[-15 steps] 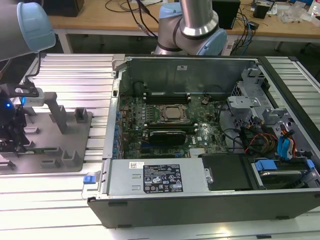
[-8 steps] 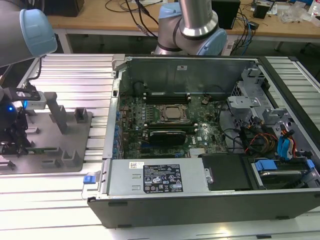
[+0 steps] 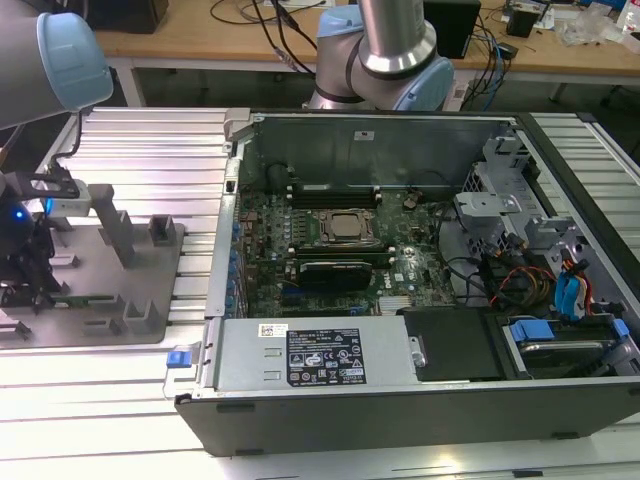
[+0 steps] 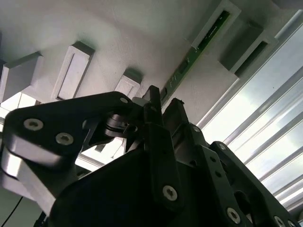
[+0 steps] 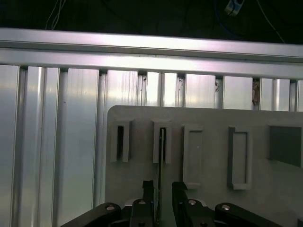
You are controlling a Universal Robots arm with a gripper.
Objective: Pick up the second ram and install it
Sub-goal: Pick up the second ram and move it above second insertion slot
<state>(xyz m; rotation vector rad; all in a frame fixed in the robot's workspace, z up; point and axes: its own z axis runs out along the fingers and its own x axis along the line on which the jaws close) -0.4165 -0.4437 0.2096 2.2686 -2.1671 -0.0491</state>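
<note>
First wrist view: pincer (image 5: 162, 184) open astride second ram (image 5: 160, 165); exterior view: computer case (image 3: 400, 422) alongside

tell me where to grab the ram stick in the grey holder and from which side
Take the ram stick by its two flat faces along the free long edge, coming straight down from above. It stands on edge in slots of the grey holder, thin side up, so that edge is exposed, as are the flat faces between the slots. The open gripper straddles it that way.
</note>
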